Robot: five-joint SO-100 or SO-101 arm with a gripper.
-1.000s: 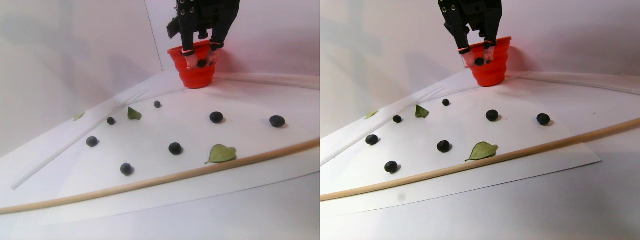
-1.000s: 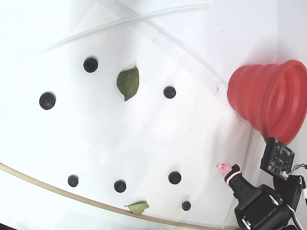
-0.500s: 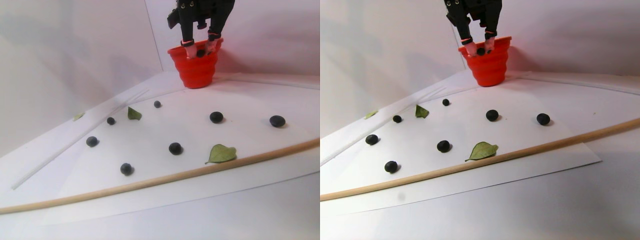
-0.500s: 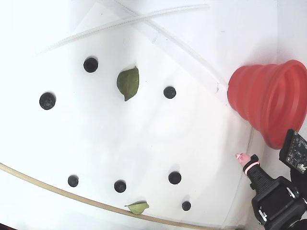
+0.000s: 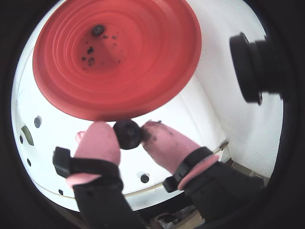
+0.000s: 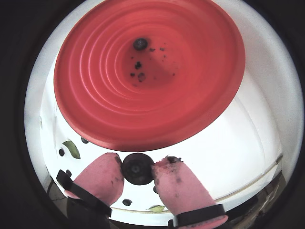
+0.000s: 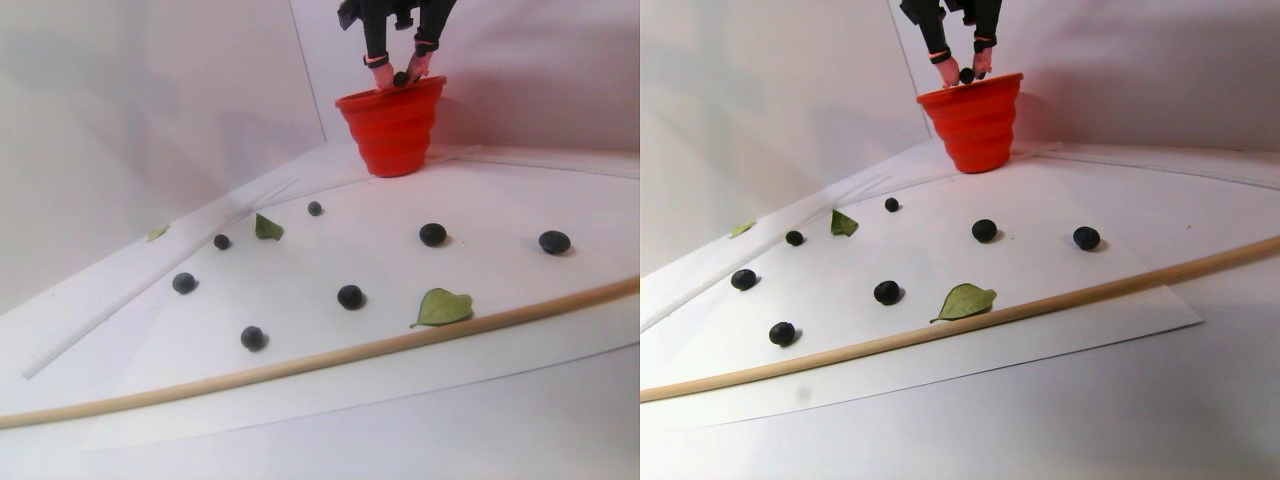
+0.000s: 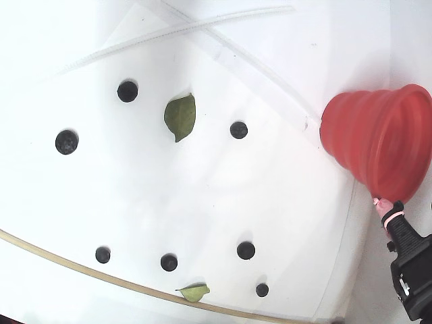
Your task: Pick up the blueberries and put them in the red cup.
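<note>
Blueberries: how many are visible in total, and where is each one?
9. Seven blueberries lie scattered on the white sheet. One held blueberry is pinched in the gripper near the red cup's rim. One lies inside the cup. Others could be hidden.

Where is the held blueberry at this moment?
In both wrist views the held blueberry sits pinched between the gripper's pink fingertips, just outside the red cup's near rim. It is not yet over the opening.
</note>
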